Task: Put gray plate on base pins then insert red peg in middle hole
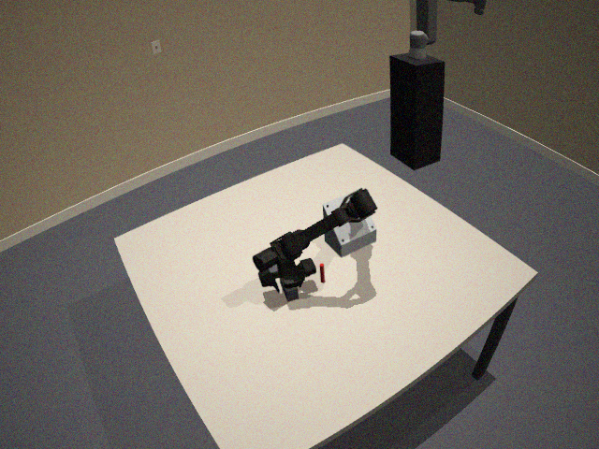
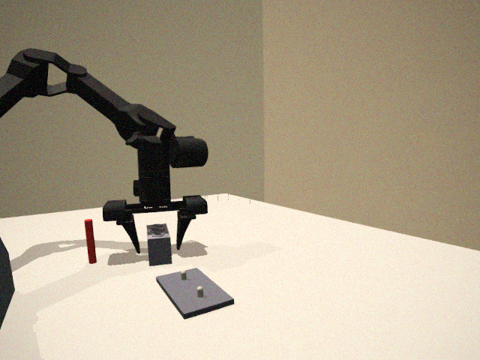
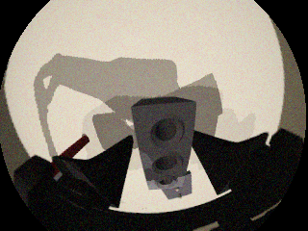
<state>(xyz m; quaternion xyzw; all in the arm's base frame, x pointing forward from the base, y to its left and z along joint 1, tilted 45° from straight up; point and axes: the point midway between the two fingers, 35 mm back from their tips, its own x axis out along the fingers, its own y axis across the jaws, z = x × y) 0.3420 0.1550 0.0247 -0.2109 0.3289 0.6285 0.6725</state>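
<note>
Jaws (image 2: 158, 251) pretty wide around the thick gray holed plate (image 2: 159, 250) (image 3: 146, 122), holding nothing; seating it and pegging both left.

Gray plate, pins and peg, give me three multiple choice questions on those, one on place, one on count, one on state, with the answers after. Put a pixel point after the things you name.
1. Where is the gray plate (image 2: 159, 250) (image 3: 164, 144)?
A) On the two pins
B) Between the parted fingers
C) Beyond the table edge

2. How many pins stand on the base (image 2: 174, 291)?
A) One
B) Two
C) Four

3. How is the red peg (image 1: 322, 273) (image 2: 90, 241) (image 3: 74, 148)?
A) Upright, outside the gripper (image 2: 158, 250)
B) In the plate's middle hole
C) Lying on the base

1 B: the exterior view shows a finger on either side.
2 B: two pale studs rise from it.
3 A: it stands on the table (image 1: 270, 367) (image 2: 329, 290), apart from the fingers.
</note>
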